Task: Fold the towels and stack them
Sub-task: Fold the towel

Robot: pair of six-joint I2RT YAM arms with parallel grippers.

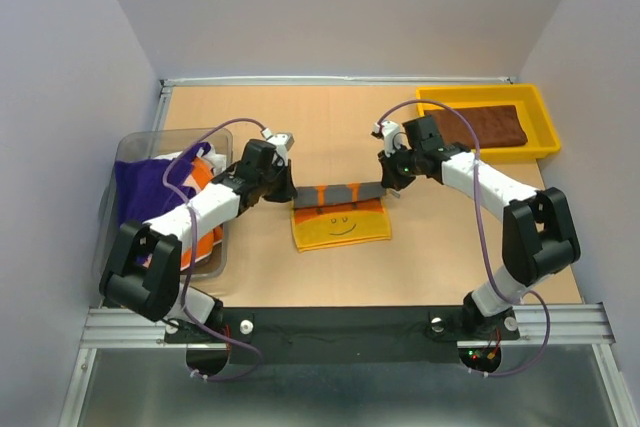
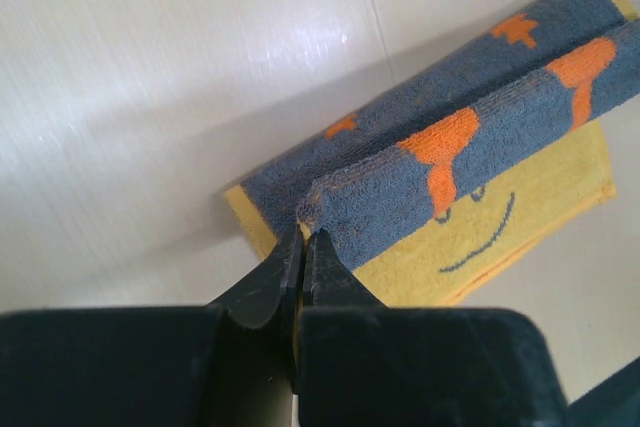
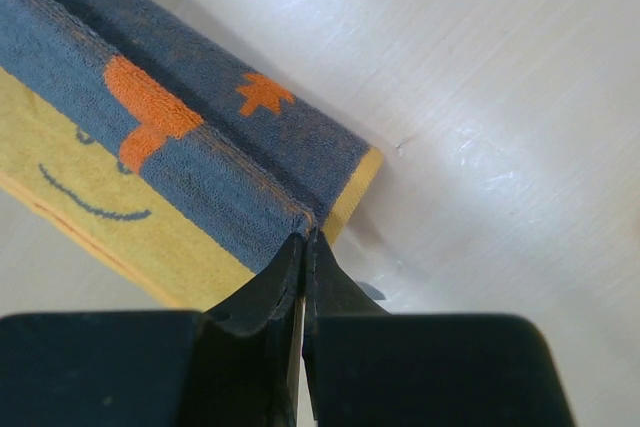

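A yellow-orange towel with a drawn smile lies at the table's middle. Its far edge, a grey-blue band with orange marks, is lifted and curled over toward the front. My left gripper is shut on the band's left corner, and my right gripper is shut on its right corner. In the left wrist view the jaws pinch the towel at its corner. The right wrist view shows the same pinch on the towel. A dark brown towel lies folded in the yellow tray.
A clear bin at the left holds a purple towel and an orange towel, with orange-and-white cloth showing beside them. The left arm reaches over the bin's near corner. Walls close in the table on three sides.
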